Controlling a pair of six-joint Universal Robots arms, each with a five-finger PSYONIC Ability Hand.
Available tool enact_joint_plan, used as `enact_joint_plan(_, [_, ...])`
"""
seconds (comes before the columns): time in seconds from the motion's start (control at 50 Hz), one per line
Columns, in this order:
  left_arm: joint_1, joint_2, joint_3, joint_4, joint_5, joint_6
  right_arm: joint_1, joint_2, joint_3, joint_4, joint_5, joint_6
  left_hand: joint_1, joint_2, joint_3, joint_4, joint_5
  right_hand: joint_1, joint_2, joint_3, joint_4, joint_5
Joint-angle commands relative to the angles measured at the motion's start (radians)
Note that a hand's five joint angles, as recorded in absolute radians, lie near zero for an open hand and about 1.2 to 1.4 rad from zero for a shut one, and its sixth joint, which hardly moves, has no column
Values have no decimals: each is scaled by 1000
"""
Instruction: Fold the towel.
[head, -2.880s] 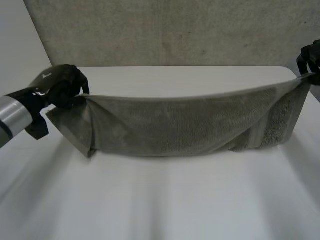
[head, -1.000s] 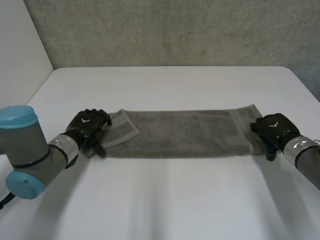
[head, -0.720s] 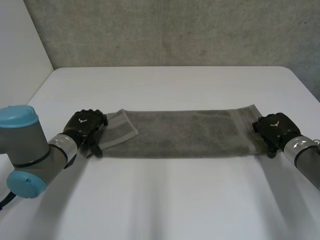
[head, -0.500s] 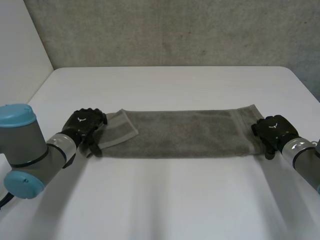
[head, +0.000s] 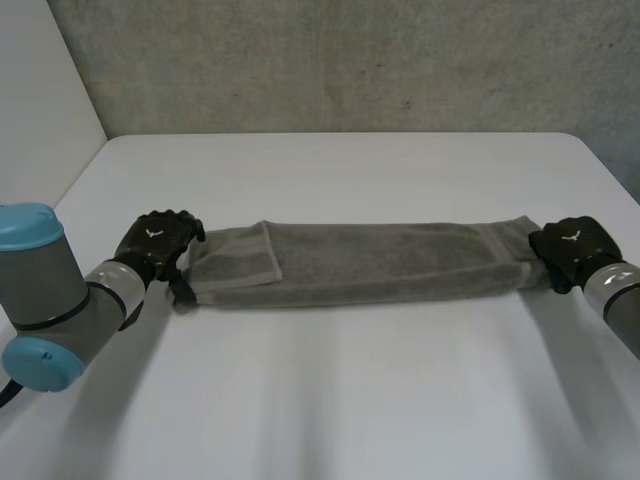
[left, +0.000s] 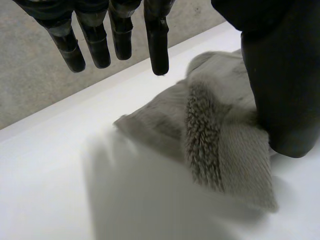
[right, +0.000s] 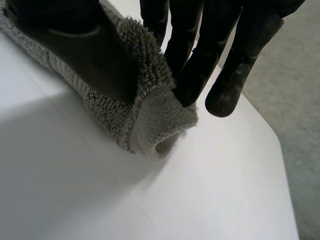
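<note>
Head view is showing the grey terry-cloth towel (head: 380, 262) lying as a long narrow strip across the white table (head: 340, 400), with the left hand (head: 155, 243) and the right hand (head: 572, 245) at opposite ends. A lengthwise fold seems done, and crosswise folds are probably still waiting. Wrist views are adding the grip: the right hand is pinching its end between thumb and fingers, while the left is pressing with its thumb only — fingers (left: 95, 47) straight, hanging clear of the cloth.

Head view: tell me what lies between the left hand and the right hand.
In the head view, the grey towel lies on the white table, reaching from the left hand to the right hand; nothing else there.
</note>
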Motion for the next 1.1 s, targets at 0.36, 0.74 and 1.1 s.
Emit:
enact_joint_plan(0.36, [56,-2,32,-7,-122,-8,-30,-18,12,11,-3,-7,-13,-7,0,-6,9,83,81,79,57,63])
enact_joint_plan(0.74, [-96,96,11,-8,-2,-85,-24,-21,16,23,-3,-10,5,10,18,11,26,83,81,79,57,63])
enact_joint_plan(1.1, [-117,122,5,-10,146,-93,-24,-10,16,23,-3,-38,5,10,18,11,26,83,81,79,57,63])
